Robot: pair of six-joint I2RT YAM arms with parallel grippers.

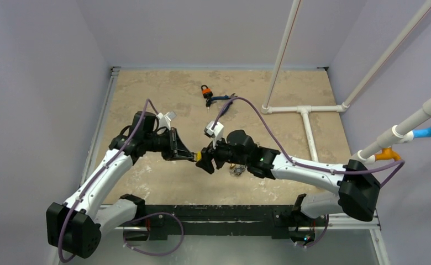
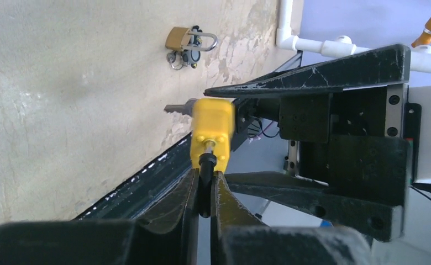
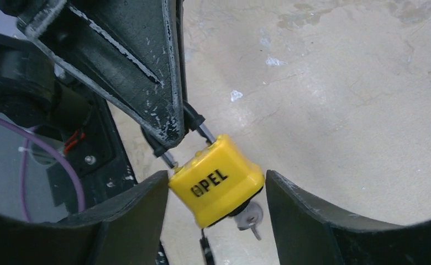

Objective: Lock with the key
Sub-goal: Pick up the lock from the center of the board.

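A yellow padlock (image 1: pixel 198 157) marked "PEL" hangs in the air between my two arms above the table. My left gripper (image 2: pixel 205 190) is shut on its black-sleeved shackle (image 2: pixel 205 165). The lock body shows in the left wrist view (image 2: pixel 212 132) and the right wrist view (image 3: pixel 217 179). A silver key (image 3: pixel 250 216) sits in the keyhole at the lock's bottom; it also shows in the left wrist view (image 2: pixel 178 109). My right gripper (image 3: pixel 217 185) is open, its fingers on either side of the lock body, with a gap on the key side.
A brass padlock with keys (image 2: pixel 180 40) lies on the table below the right arm (image 1: pixel 236 170). An orange-and-black padlock (image 1: pixel 205 91) beside blue-handled pliers lies farther back. A white pipe frame (image 1: pixel 304 109) stands at the right.
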